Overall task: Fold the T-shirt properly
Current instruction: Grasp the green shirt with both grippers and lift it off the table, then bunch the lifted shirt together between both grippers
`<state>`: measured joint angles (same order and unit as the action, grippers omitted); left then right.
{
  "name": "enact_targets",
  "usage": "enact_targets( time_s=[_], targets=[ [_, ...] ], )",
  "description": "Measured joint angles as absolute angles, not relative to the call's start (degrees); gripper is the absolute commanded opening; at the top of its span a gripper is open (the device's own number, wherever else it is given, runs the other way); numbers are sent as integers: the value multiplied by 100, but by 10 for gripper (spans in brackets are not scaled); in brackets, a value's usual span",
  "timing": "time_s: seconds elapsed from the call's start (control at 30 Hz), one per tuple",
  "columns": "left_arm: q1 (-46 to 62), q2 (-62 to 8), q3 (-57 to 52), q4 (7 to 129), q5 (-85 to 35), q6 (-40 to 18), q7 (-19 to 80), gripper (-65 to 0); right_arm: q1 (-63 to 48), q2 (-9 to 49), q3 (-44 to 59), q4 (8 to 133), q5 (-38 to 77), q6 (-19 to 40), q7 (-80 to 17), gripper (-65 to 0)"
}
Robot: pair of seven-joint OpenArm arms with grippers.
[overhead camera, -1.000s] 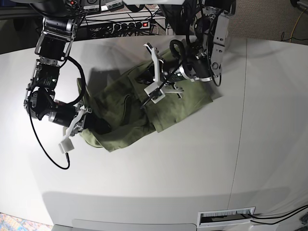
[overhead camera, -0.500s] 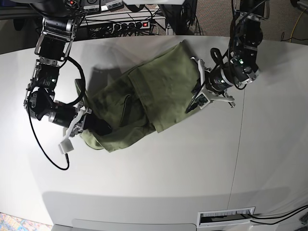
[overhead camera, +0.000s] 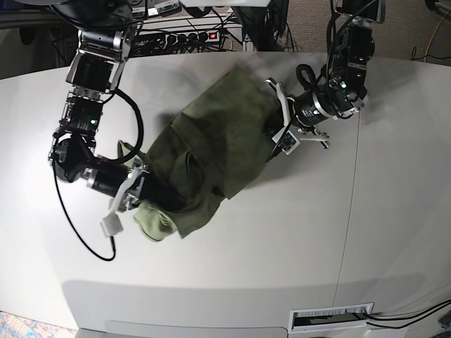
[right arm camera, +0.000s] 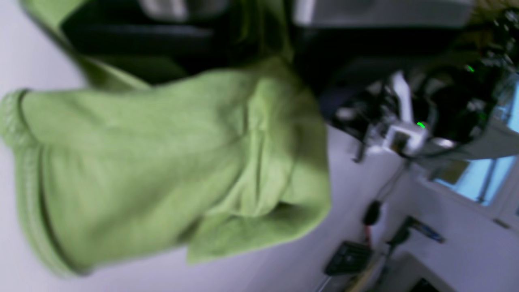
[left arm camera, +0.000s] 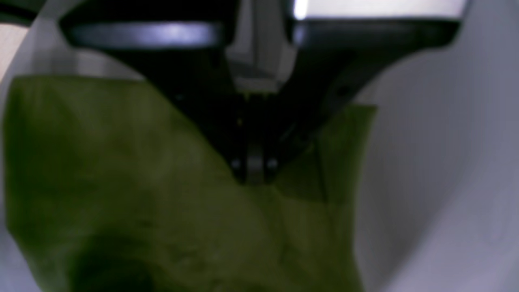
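The T-shirt (overhead camera: 211, 151) is held up, bunched and rumpled, over the white table (overhead camera: 282, 260), stretched slantwise between the two arms. The right tool (overhead camera: 134, 186) sits at the shirt's lower end, its fingers drawn together and clamped on a gathered wad of the green cloth; in the right wrist view the T-shirt (right arm camera: 162, 162) hangs in thick folds just below that tool, with a stitched hem showing at the far edge of the bundle. The left tool (overhead camera: 282, 130) is at the shirt's upper far edge, fingers closed, with the cloth lying right against them. In the left wrist view the left tool (left arm camera: 254, 170) narrows to a closed tip meeting the T-shirt (left arm camera: 142, 194), which spreads out below and to one side of it; that view is too blurred to say whether cloth is pinched there. Beyond the left tool the table is bare, and a power strip (overhead camera: 190, 35) with cables lies behind both arms.
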<state>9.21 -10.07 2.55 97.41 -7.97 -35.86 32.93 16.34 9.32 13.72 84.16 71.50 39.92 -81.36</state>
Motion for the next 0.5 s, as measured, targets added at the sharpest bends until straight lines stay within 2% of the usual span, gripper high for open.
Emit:
enact_targets(
  time_s=[0.5],
  targets=[
    [919,-775,331,9736,-541,-3583,3328,-650,1632,456,-121,8416,7035,3992,-8141,-650]
  ],
)
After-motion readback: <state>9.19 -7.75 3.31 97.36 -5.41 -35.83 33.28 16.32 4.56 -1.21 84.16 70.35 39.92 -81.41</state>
